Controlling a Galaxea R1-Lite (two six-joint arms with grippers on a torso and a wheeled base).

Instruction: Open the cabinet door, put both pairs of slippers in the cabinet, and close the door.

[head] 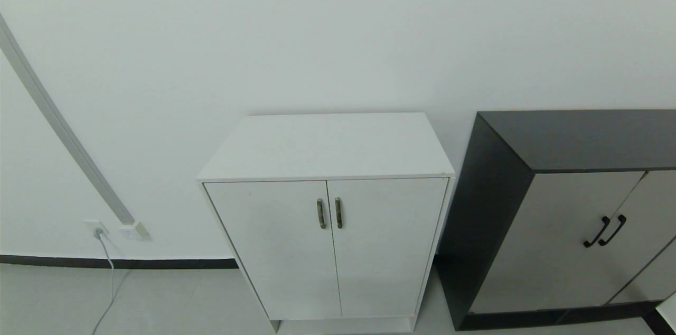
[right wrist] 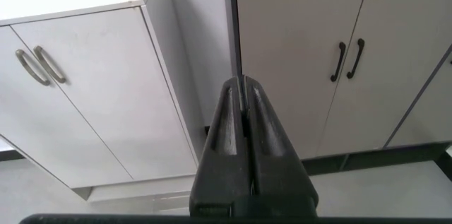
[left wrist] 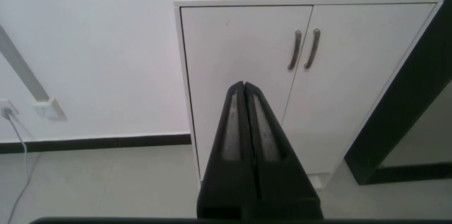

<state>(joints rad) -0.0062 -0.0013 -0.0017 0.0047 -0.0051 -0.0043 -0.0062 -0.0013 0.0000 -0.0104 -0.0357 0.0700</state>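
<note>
A white wall stands behind everything, with a black skirting along its foot where it meets the pale grey floor. On the floor, at the right, stands a dark cabinet with a black top and side, grey doors and a pair of black handles. Just beside it, on its left and with its back to the wall, stands the white cabinet, the task's thing. Its left door and right door are both closed and flush with the front. A grey conduit runs slantwise down the wall well to the left of the white cabinet and ends near a socket low on the wall. The left gripper hangs in front of the white cabinet, apart from it and pointed at the left door; its fingers are clenched together with nothing between them. The right gripper hangs facing the place where the two cabinets meet, touching neither; its fingers are likewise pressed tight on nothing. A grey cable drops from the socket to the floor. Two upright metal handles, the left handle and the right handle, sit side by side at the doors' meeting edges, near the top.
</note>
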